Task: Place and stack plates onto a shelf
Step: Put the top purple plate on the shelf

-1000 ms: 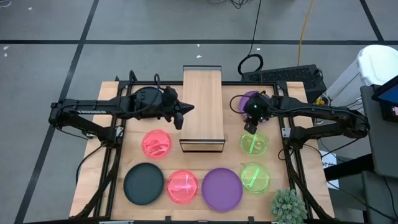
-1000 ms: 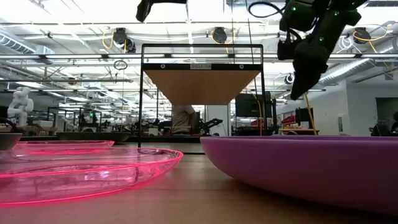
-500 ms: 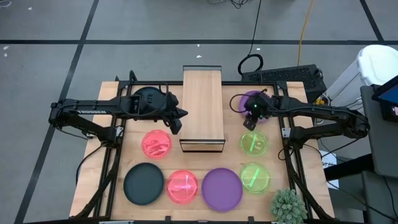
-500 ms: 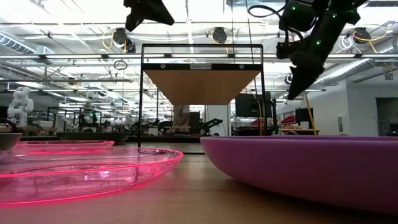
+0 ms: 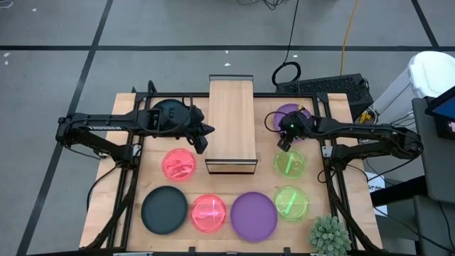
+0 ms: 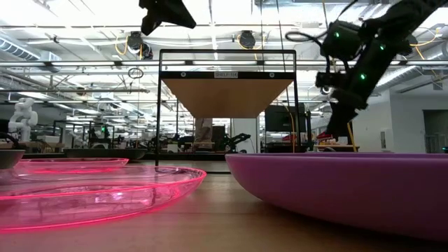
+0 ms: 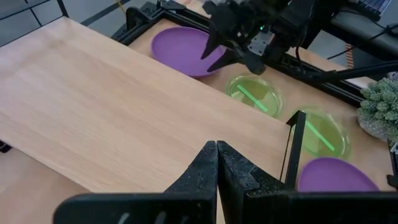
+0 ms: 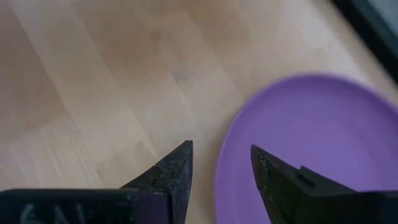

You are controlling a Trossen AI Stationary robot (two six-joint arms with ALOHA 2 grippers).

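Observation:
The shelf [image 5: 232,121], a light wood plank on a thin black frame, stands mid-table. Eight plates lie flat on the table. On the left are a black one [image 5: 168,108], a pink one [image 5: 178,164], a second black one [image 5: 164,209] and a second pink one [image 5: 208,212]. A purple one [image 5: 254,216] is near, two green ones [image 5: 290,163] [image 5: 291,203] are on the right, and a far purple one [image 5: 291,112] sits right of the shelf. My right gripper [image 8: 221,158] is open, and its fingers stand on either side of that far purple plate's rim [image 8: 227,155]. My left gripper [image 7: 216,149] is shut, raised left of the shelf.
A small potted plant [image 5: 329,235] sits at the table's near right corner. A black frame rail [image 5: 323,142] runs along the right side beside the green plates. Bare wood [image 8: 106,74] shows between the shelf and the far purple plate.
My left gripper has come down a little by the shelf's left edge, then kept still. My right gripper has come down lower, from above the far green plate toward the far purple plate's near rim.

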